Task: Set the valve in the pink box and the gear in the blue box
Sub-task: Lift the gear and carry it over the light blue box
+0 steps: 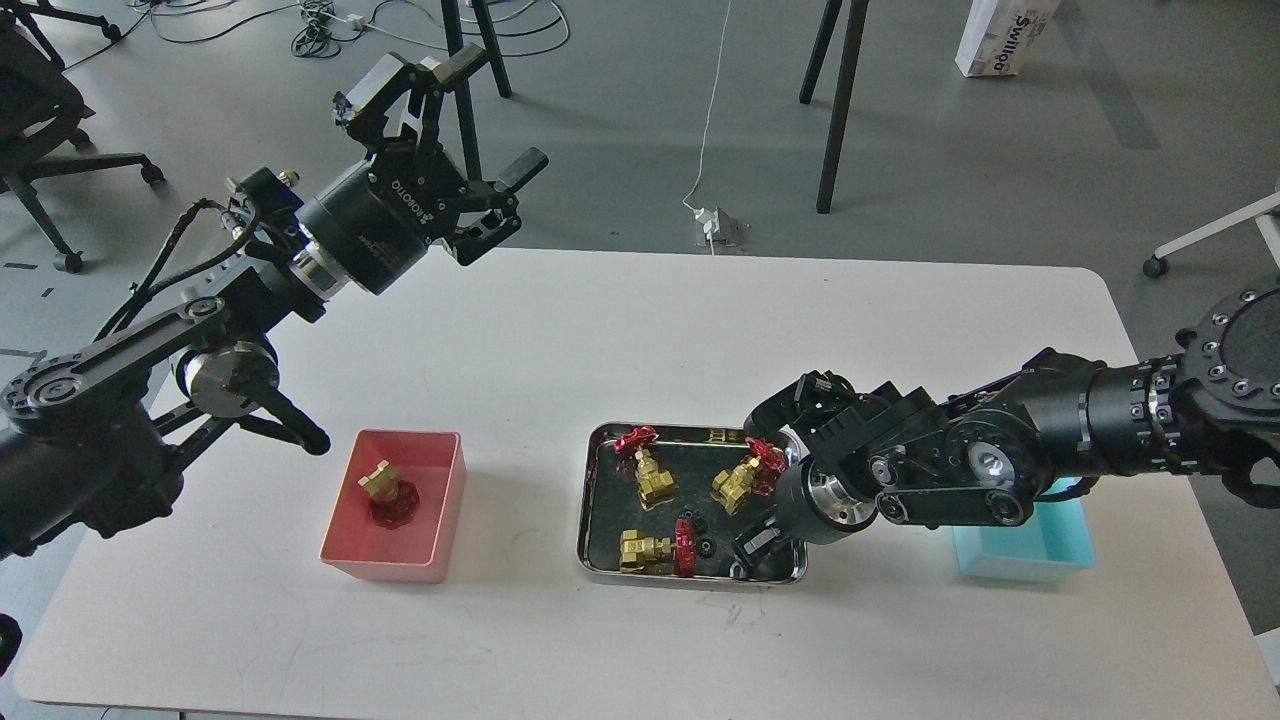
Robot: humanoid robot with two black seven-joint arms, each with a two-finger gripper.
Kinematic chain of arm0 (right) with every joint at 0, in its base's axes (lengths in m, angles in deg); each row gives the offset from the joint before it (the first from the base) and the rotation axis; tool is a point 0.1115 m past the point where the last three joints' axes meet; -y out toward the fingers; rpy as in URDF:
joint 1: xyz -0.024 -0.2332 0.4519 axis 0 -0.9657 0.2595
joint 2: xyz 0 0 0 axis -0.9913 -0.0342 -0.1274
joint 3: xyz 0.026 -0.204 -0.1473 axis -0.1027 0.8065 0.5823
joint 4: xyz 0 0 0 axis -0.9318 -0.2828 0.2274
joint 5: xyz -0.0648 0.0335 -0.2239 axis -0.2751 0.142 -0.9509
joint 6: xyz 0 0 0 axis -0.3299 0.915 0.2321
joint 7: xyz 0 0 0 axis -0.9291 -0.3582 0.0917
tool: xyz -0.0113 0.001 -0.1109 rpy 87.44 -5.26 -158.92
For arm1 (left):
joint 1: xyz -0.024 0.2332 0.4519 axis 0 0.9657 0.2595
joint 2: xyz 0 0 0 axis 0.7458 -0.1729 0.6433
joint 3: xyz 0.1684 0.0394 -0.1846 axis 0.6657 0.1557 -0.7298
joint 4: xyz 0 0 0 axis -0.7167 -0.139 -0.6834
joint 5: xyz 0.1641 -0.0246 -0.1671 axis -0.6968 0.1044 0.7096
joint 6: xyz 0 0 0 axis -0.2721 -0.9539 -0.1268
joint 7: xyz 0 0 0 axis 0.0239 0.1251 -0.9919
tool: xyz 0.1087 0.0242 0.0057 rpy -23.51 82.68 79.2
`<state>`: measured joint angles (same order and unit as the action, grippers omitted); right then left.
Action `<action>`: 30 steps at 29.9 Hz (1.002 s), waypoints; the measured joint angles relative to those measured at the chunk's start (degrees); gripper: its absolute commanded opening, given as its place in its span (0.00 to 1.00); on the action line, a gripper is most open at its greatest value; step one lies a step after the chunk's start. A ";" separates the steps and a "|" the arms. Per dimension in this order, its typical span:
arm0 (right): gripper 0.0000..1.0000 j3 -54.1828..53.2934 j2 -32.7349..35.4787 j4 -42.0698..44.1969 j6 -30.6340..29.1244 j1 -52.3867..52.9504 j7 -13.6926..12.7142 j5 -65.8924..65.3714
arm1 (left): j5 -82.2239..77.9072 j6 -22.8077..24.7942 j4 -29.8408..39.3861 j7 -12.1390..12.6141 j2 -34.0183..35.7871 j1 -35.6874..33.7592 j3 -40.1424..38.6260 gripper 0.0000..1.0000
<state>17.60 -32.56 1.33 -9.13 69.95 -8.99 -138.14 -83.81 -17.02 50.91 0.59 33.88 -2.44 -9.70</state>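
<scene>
One valve [386, 491] lies in the pink box [392, 566] at the front left. Three more valves lie in the steel tray [585, 500]: one at the back left [650, 472], one at the back right [744, 482] and one at the front [652, 550]. Tiny black gears [705, 547] lie on the tray floor beside the front valve. My right gripper [750, 548] points down into the tray's front right corner; its fingers are dark and small, and any hold is hidden. The blue box [1020, 548] sits to the right, partly behind my right arm. My left gripper [478, 122] is open and empty, high above the table's back left.
My right forearm [950, 465] lies across the space between the tray and the blue box. My left arm's elbow link [260, 400] hangs just left of the pink box. Chair legs, cables and a stand are on the floor beyond the table's far edge.
</scene>
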 measured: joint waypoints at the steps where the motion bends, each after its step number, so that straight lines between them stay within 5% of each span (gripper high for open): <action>1: 0.19 0.01 0.00 0.00 -0.03 0.00 0.00 0.00 | 0.00 0.00 0.00 0.00 0.00 0.00 0.01 1.00; 17: 0.12 -3.87 2.74 -0.83 -0.13 4.99 -0.09 1.78 | 0.00 0.00 -0.01 0.00 -0.01 0.94 -0.08 0.99; 23: 0.12 -7.07 12.50 -1.33 2.36 7.61 -0.21 3.56 | 0.14 0.00 -0.01 0.00 -0.11 0.96 -0.15 1.00; 30: 0.12 -7.23 34.22 -3.00 6.56 7.08 -0.16 0.40 | 0.17 0.00 -0.27 0.00 -2.26 1.12 -0.50 1.00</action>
<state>10.37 1.66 -1.67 -2.57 77.03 -9.15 -137.74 -83.64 -17.03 50.64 0.59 31.62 -1.32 -10.20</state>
